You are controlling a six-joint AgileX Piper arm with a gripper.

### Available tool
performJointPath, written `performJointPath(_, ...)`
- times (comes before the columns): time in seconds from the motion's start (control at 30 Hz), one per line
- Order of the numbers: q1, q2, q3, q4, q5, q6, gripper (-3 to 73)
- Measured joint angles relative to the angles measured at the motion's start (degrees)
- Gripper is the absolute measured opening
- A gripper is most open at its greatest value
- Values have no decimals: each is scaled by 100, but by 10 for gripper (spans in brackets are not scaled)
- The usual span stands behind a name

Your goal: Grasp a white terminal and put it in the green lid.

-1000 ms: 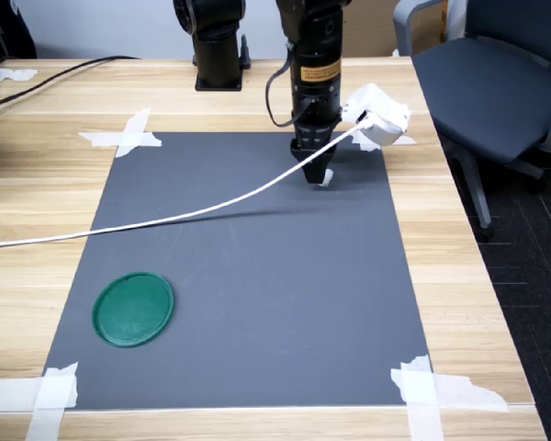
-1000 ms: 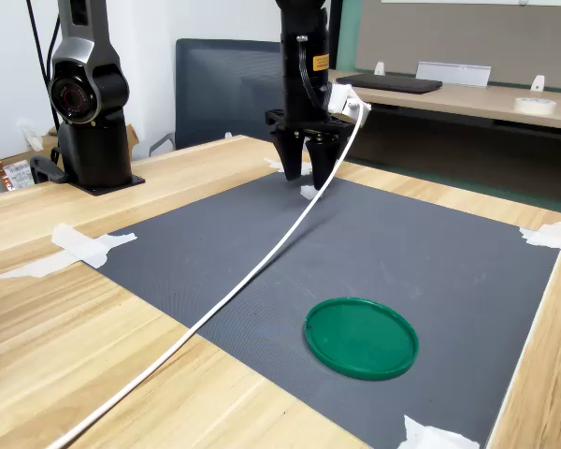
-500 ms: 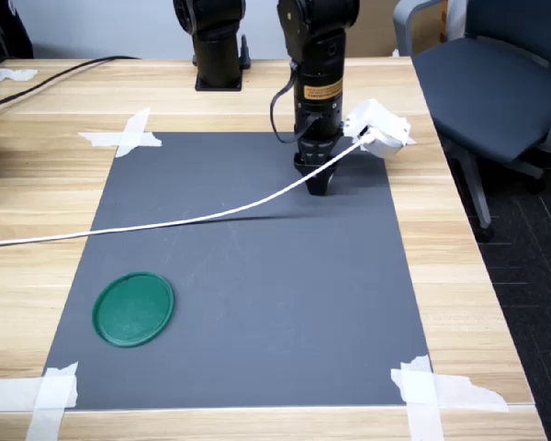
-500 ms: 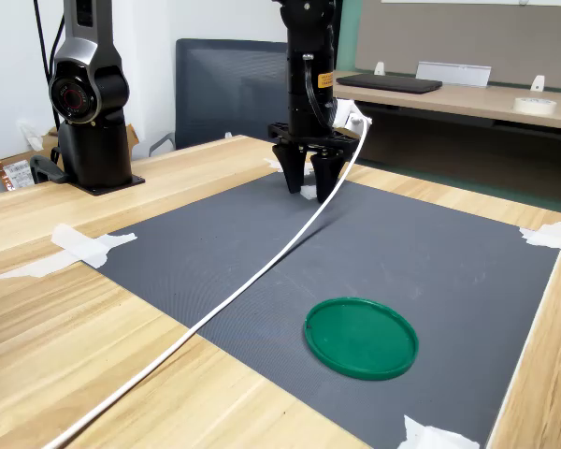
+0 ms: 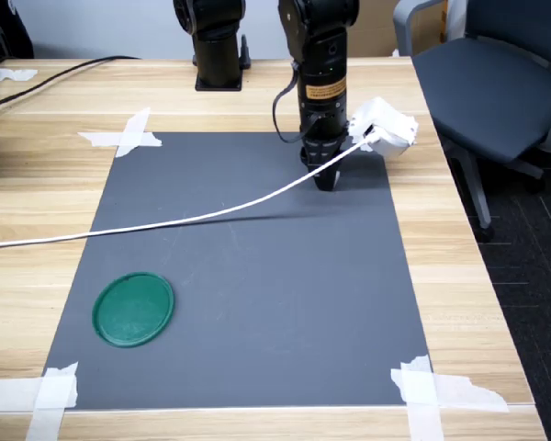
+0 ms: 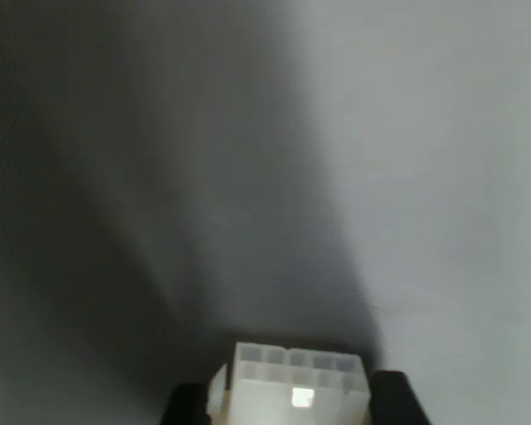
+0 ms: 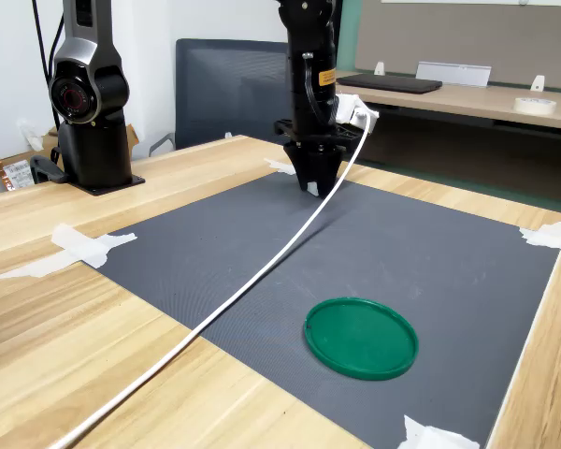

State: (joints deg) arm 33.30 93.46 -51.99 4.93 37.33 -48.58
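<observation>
Jaws clenched on the white terminal [image 6: 288,385], the gripper [image 5: 325,183] stands at the grey mat's [image 5: 257,303] far edge, well apart from the green lid [image 5: 133,309]

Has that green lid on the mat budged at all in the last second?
No. In the first exterior view the green lid sits in the same spot on the dark mat, near the taped corner, as before.

Exterior views: bright, even, sharp.
Shadows: soft, faint under the cable [image 5: 165,220].
Glare: mild sheen on the green lid [image 7: 361,337].
Wrist view: dim, blurred, dark shadow across the mat [image 6: 425,177].
</observation>
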Motion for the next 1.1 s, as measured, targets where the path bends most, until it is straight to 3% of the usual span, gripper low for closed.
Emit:
performJointPath(0.2, -407, -653, 0, 164, 17, 97, 308)
performJointPath(0.57, -1871, -1520, 0, 261, 222, -579, 308)
performJointPath(1.1, -3540, -1699, -425, 446, 612, -873, 308)
